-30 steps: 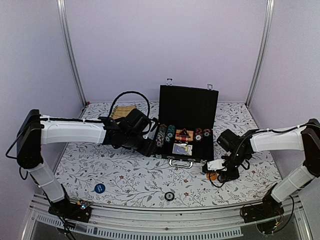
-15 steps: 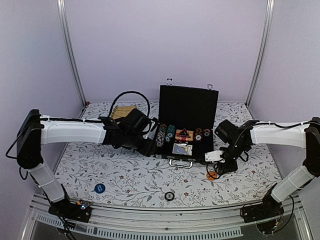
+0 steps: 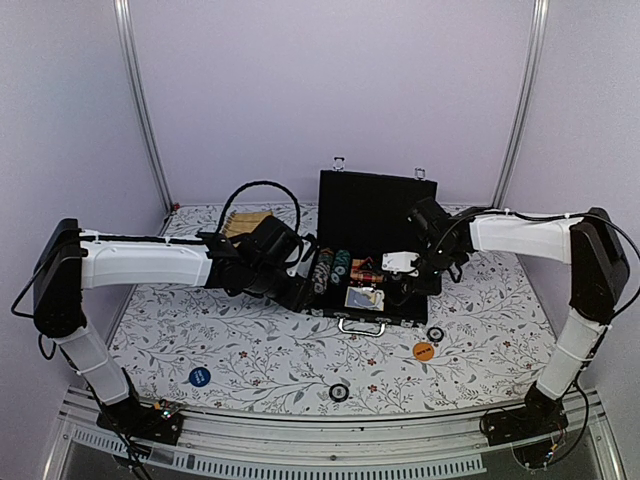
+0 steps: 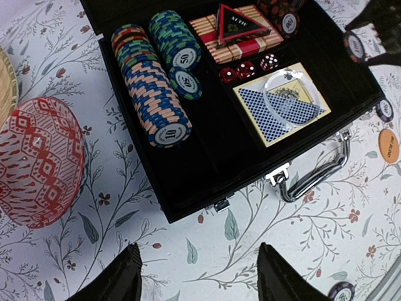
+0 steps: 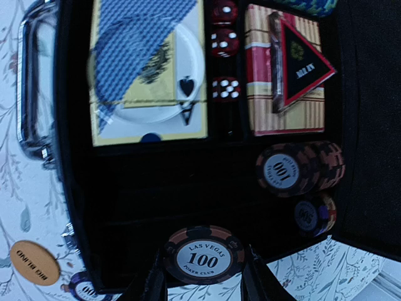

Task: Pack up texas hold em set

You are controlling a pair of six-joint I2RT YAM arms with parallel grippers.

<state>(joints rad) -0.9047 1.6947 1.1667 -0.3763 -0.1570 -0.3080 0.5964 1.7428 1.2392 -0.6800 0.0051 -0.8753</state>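
While your right gripper (image 5: 202, 285) is clamped on the rim of the 100 chip (image 5: 203, 256), with the printed face turned up at the wrist camera, the thing to watch is how that chip sits against the empty trough (image 5: 156, 188) of the open briefcase (image 3: 375, 210). The chip hangs over the case's right-hand wall. The trough lies just beside it toward the middle of the case, on the robot's left. Its long axis runs from the handle (image 5: 30, 81) at the front back to the lid side, where the dark chip stack (image 5: 299, 168) lies on its side with its faces looking along the trough. A short stack of chips sits in the outer channel next to that stack. Your chip looks roughly flat while the stowed ones stand on edge. I judge you need a short shift inward and a tilt, so that its face points down the trough before you let go. The right arm is plainly the nearer one. Your left gripper (image 4: 207, 285) hovers with its jaws apart and nothing between them, off the front left corner of the case, by the long chip rows (image 4: 153, 94) and well away from this trough.
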